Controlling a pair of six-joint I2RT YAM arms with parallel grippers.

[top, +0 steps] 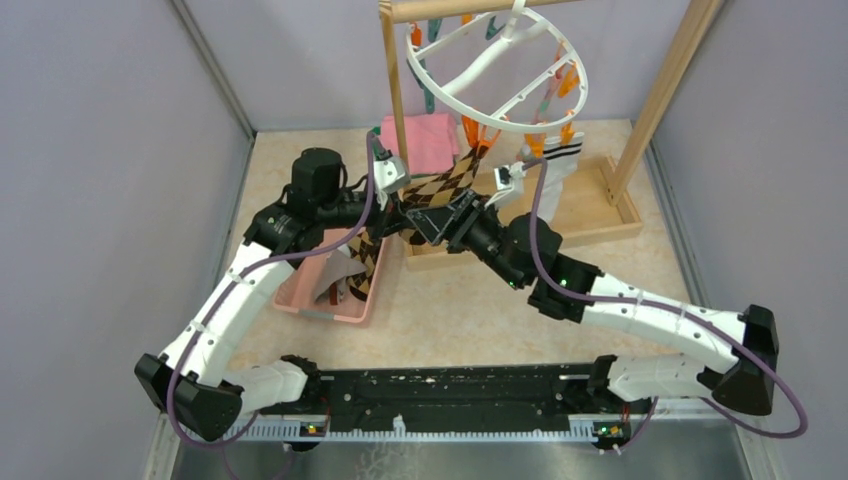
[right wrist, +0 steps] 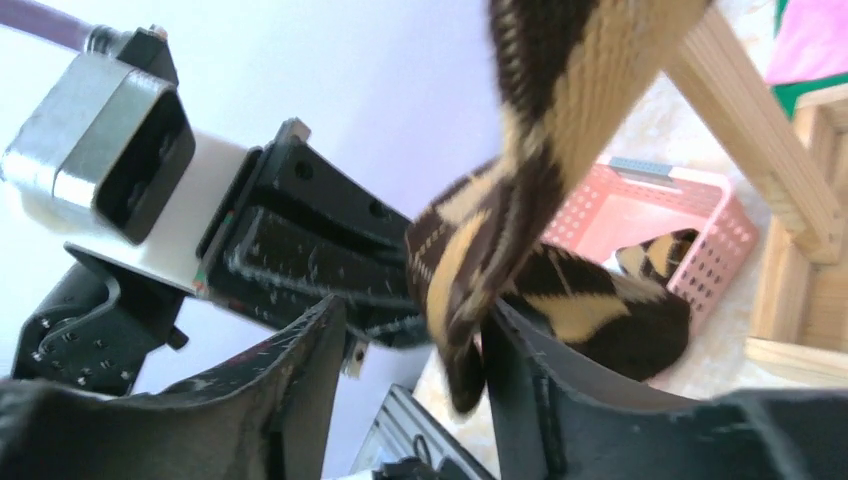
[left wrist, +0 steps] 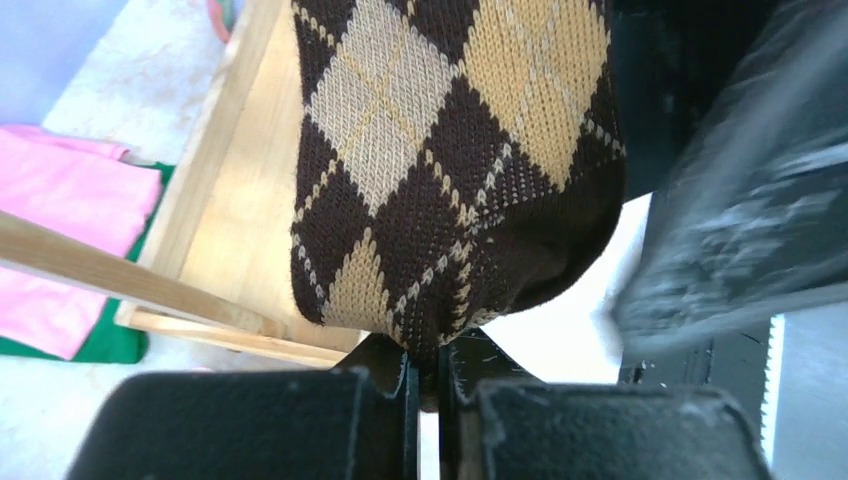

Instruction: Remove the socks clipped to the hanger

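Note:
A brown-and-tan argyle sock [top: 447, 185] hangs from an orange clip [top: 470, 133] of the white ring hanger [top: 455, 88]. In the left wrist view my left gripper [left wrist: 428, 375] is shut on the bottom edge of this sock [left wrist: 450, 170]. Just to the right, my right gripper [right wrist: 415, 350] is open, and the sock's tip [right wrist: 480, 270] dangles between its fingers, against the right one [right wrist: 540, 390]. A white sock with a dark-striped cuff [top: 556, 168] still hangs clipped on the hanger's right side.
A pink basket [top: 300, 298] lies on the table at the left, with another argyle sock [top: 366, 255] in it. The wooden frame rack [top: 590, 205] holds the hanger. Folded pink and green cloths [top: 430, 140] lie behind it. Both arms crowd together under the hanger.

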